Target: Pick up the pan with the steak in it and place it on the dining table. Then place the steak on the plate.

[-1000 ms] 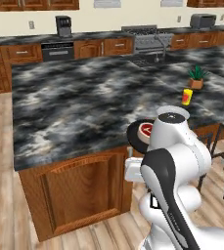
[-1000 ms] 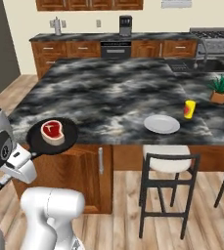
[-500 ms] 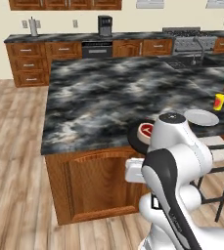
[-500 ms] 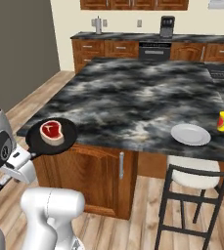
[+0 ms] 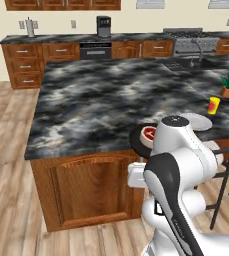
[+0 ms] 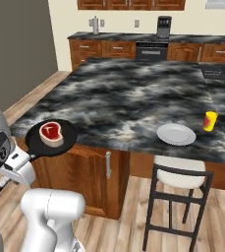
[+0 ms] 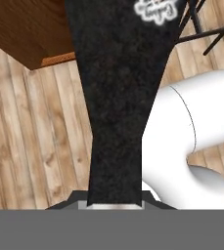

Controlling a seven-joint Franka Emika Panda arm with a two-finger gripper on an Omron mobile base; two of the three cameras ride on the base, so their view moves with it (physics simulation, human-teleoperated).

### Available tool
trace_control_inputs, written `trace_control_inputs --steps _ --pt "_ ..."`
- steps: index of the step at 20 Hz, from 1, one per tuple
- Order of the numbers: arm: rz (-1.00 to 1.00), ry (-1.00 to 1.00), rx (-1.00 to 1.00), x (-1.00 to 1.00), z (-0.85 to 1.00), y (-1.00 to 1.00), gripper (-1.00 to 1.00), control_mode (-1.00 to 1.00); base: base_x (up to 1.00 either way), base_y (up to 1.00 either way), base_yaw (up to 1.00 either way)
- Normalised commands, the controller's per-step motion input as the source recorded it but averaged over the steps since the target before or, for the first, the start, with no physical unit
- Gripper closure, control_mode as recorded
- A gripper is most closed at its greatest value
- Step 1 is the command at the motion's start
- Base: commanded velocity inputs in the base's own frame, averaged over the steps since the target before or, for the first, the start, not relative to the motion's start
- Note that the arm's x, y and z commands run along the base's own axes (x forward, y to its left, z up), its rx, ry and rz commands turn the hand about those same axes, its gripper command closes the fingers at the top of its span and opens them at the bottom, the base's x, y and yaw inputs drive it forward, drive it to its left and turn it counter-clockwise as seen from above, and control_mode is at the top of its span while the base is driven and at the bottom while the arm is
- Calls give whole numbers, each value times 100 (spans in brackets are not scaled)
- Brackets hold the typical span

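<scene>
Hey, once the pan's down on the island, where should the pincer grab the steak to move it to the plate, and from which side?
Grip the steak across its narrow width, on the pale fat rim, coming straight down from above. It lies flat in the pan, whose raised rim probably blocks a sideways approach. The slab is much smaller than the pan, so there is room around it for open fingers. Then carry it to the plate.

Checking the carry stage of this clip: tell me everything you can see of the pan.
The pan is small, round and black, held about level at the near edge of the dining table, partly overhanging it. The steak lies inside. Its long dark handle runs back to the gripper, which is shut on it.
</scene>
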Motion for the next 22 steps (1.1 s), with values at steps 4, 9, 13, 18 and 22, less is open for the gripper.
trace_control_inputs --steps 4,9,13,18,22 --pt "0 0 0 0 0 0 100 100 9 -84 2" --pt "0 0 0 0 0 0 100 100 0 -60 0" --pt "0 0 0 0 0 0 100 100 3 0 0" --pt "0 0 0 0 0 0 100 100 50 0 0" --pt "0 0 0 0 0 0 100 100 65 0 0"
